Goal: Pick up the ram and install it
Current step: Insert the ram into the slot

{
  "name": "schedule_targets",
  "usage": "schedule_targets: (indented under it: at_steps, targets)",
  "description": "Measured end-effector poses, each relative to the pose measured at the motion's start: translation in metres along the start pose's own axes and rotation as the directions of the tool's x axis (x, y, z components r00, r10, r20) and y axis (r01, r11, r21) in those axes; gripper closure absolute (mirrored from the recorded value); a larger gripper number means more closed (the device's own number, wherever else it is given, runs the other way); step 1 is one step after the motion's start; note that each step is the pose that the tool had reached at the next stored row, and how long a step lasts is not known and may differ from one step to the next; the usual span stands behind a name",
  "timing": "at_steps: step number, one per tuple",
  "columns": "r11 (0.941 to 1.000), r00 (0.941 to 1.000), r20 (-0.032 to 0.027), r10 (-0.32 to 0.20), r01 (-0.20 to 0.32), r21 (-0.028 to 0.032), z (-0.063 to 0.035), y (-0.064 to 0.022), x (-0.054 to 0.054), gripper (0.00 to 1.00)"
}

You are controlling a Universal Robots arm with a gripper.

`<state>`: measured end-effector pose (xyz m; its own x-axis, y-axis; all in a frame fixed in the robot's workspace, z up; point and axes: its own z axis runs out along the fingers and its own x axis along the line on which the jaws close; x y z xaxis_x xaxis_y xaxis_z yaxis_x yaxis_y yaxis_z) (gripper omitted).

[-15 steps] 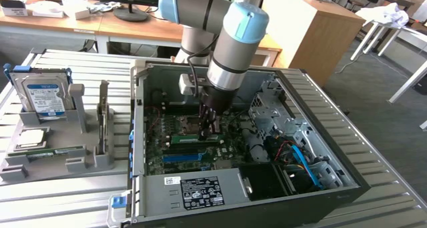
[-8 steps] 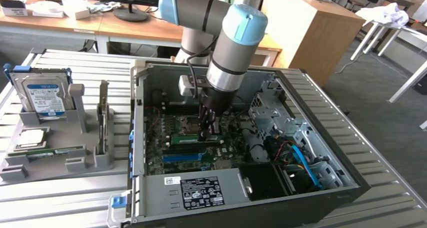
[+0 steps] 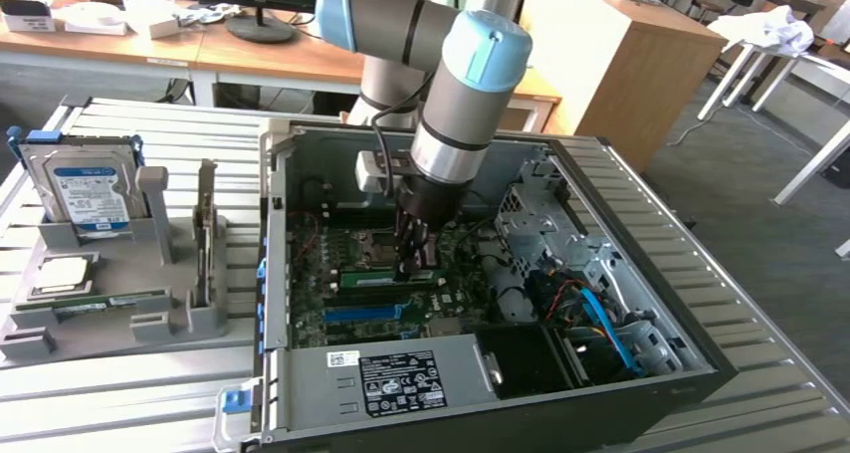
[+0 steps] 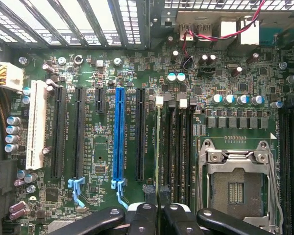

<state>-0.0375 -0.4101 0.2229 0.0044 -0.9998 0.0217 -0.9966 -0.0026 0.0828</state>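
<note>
The ram (image 4: pixel 158 147) shows edge-on in the wrist view as a thin pale line. It stands in the first memory slot, between the black expansion slots and the CPU socket (image 4: pixel 235 188). My gripper (image 4: pixel 159 218) is shut on the ram near its middle, one finger on each side. In the exterior view the gripper (image 3: pixel 416 266) reaches straight down into the open computer case (image 3: pixel 273 224), right at the motherboard. There the ram (image 3: pixel 378 278) is a green strip lying across the board beside the fingers. How deep it sits in the slot I cannot tell.
A grey holder (image 3: pixel 80 334) at the exterior view's left carries a silver hard drive (image 3: pixel 87 194), an upright grey card (image 3: pixel 206 234), a chip and a green strip. Inside the case are the power supply (image 3: pixel 398 378), blue cables (image 3: pixel 598 319) and a blue expansion slot (image 4: pixel 119 137).
</note>
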Motion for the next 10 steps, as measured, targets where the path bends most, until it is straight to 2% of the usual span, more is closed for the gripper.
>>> schedule_targets:
  at_steps: [10]
  targets:
    - [1.0000,1.0000,-0.0001,0.000,0.000,-0.0003,-0.0014,-0.0003,0.0000,0.87]
